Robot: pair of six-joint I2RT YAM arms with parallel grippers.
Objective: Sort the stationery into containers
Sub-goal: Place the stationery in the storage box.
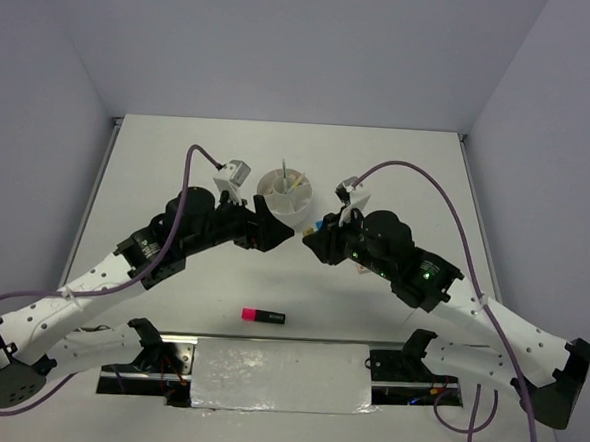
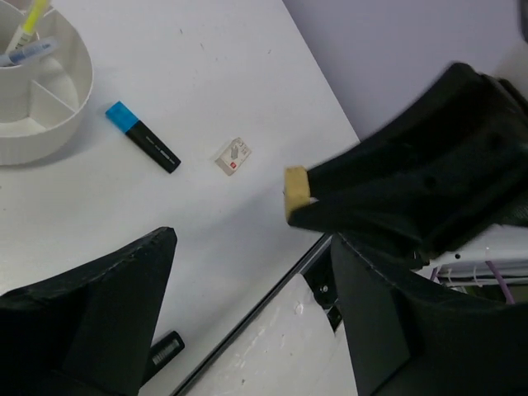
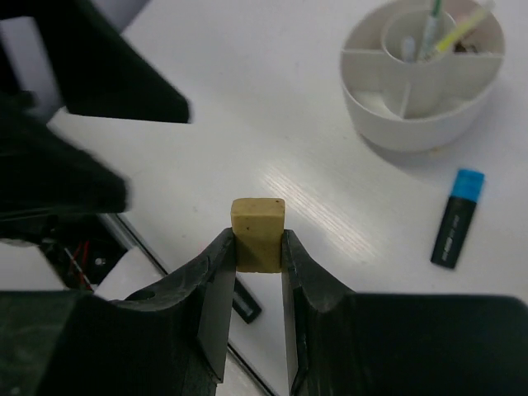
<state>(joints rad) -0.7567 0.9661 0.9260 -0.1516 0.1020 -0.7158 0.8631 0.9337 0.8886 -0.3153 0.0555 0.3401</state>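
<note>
Two robot arms: the left arm (image 1: 78,290) and right arm (image 1: 516,335) each have white lower links dotted with small round holes, bulky black motor housings at the joints, and a purple cable (image 1: 190,165) looping off the wrist. The left tool (image 1: 275,225) and right tool (image 1: 314,242) have matte black, wedge-shaped fingers (image 3: 214,280); a small green light (image 1: 424,276) glows on the right arm's housing.

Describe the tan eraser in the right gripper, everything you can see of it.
The tan eraser is a small matte block with rounded corners, rubbery-looking, with a tiny dark speck near its top edge. The right gripper pinches it by two opposite sides between its black fingers, about half sticking out past the tips. It is held clear of the white table, touching nothing else.
</note>
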